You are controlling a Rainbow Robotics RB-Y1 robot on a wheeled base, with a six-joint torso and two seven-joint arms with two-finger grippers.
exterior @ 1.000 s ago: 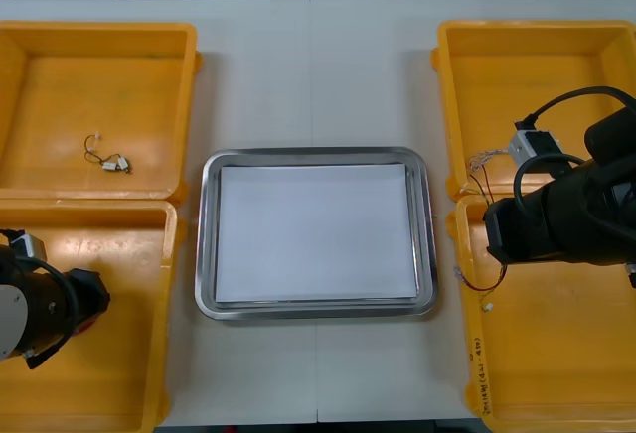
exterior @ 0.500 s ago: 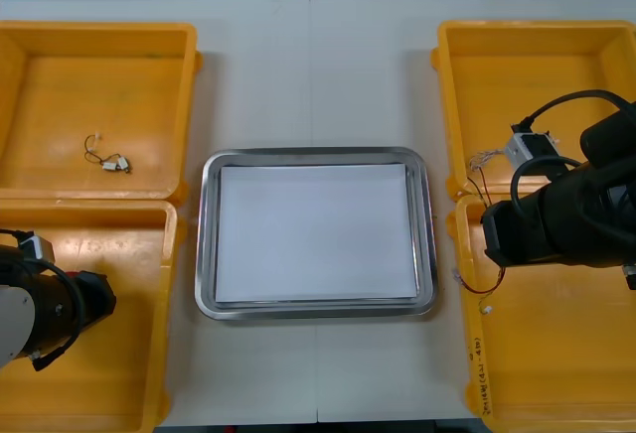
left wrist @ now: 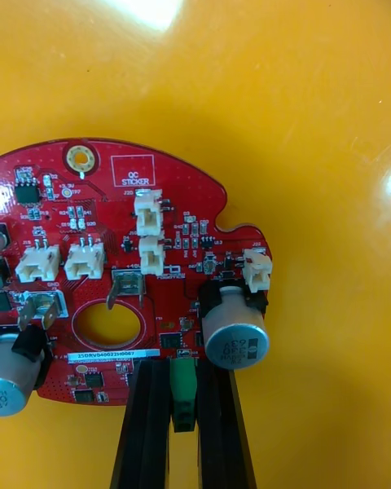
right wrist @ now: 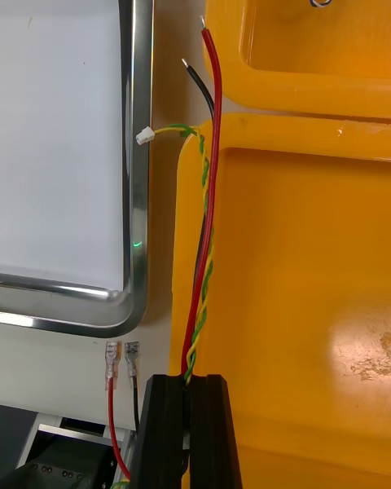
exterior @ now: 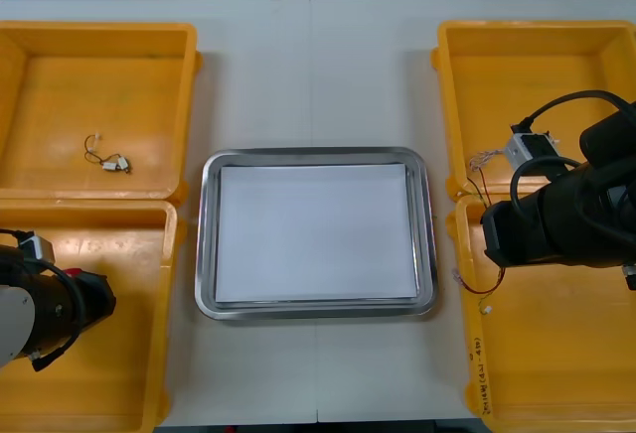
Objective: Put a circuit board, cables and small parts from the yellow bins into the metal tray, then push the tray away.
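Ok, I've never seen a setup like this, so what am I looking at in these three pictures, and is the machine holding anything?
It is a two-armed robot at a table. The wide picture looks down from above: four yellow bins, two per side, flank a metal tray, white inside. The two upright pictures come from wrist cameras, black fingers at the bottom. The left gripper is shut on the edge of a red circuit board in the near left bin. The right gripper is shut on a bundle of cables, red, black and twisted yellow-green, beside the tray.
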